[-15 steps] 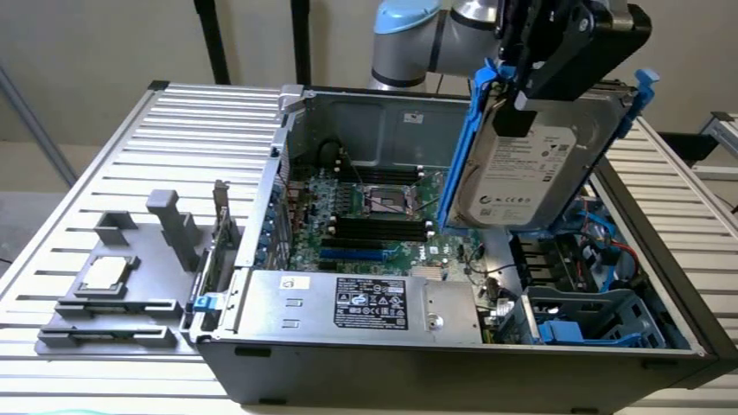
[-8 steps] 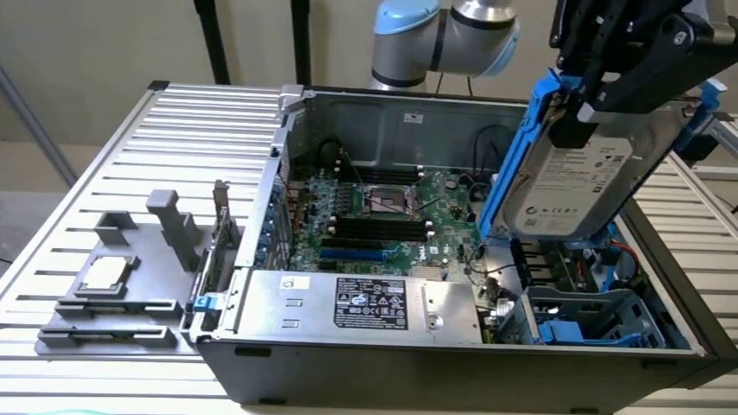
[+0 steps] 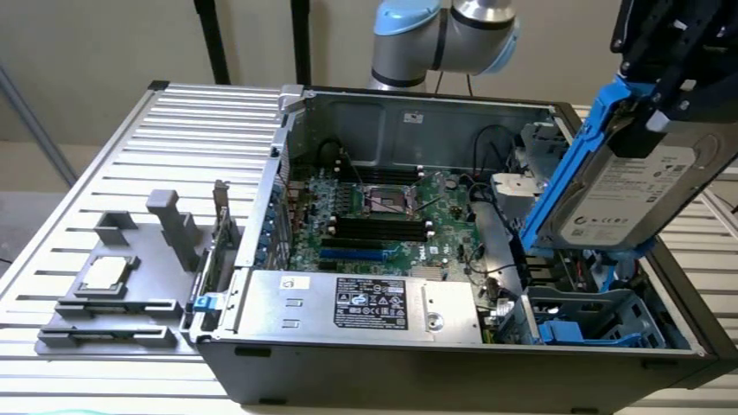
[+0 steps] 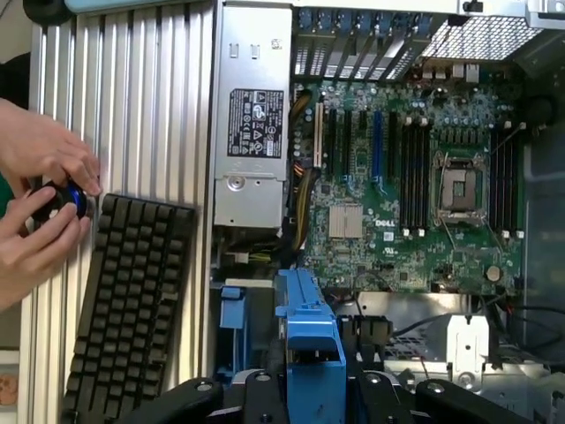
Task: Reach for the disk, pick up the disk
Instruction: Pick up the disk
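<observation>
The gripper (image 3: 675, 65) pinches the disk (image 3: 628, 186), holding it tilted above the open case (image 3: 461, 346). Hands (image 4: 40, 208) hold a knob beside a keyboard (image 4: 128, 309).

The gripper (image 3: 675, 52) runs off the top right corner of the exterior view, its fingers hidden against the disk (image 3: 628, 186). Print on the disk's white label is too small to read. In the wrist view, two hands (image 4: 40, 199) are cut off at the frame edge.
</observation>
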Robot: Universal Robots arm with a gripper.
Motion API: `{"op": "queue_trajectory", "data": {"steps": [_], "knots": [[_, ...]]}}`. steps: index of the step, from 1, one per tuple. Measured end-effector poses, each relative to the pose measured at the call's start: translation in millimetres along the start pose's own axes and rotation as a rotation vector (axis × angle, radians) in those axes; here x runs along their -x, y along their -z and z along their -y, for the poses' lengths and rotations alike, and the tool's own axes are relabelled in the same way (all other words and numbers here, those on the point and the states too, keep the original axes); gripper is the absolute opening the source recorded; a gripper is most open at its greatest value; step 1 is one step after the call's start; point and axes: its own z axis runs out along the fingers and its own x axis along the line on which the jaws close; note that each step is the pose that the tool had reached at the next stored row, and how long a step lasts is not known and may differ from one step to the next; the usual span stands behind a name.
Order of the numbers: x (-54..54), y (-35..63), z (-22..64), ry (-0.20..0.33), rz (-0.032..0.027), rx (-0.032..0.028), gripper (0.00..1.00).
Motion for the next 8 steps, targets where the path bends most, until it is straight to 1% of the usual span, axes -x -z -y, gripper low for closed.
{"op": "queue_trajectory", "data": {"steps": [3, 6, 8], "knots": [[-7.9, 0.4, 8.4, 0.000, 0.0001, 0.0041, 0.33], [-16.1, 0.6, 16.4, 0.000, 0.0000, 0.0053, 0.33], [-20.2, -0.5, 19.7, 0.000, 0.0000, 0.0055, 0.33]]}}
